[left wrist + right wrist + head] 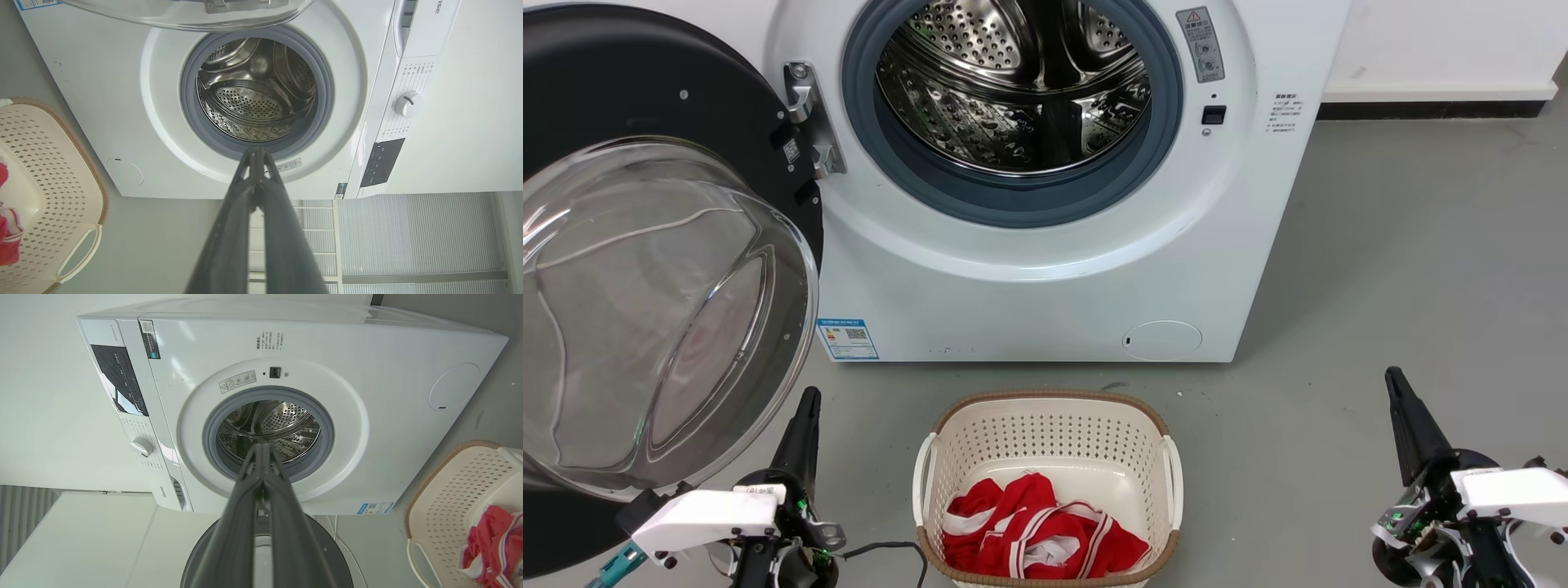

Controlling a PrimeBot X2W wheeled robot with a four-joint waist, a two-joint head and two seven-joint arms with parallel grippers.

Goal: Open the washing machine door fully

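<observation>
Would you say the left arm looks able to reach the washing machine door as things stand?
Probably yes: the left tool, shut, sits close beside the lower edge of the open door, with nothing seen between them.

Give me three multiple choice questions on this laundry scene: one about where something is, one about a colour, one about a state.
1. Where is the laundry basket? A on the floor in front of the washing machine; B on top of it; C hung on a wall.
2. What colour is the garment in the basket? A blue; B red with white stripes; C green.
3. How is the washing machine door? A shut; B swung open; C removed.
Answers: A, the basket stands on the floor below the machine's front. B, red cloth with white bands shows. B, the door hangs aside on its hinge, leaving the drum exposed.
</observation>
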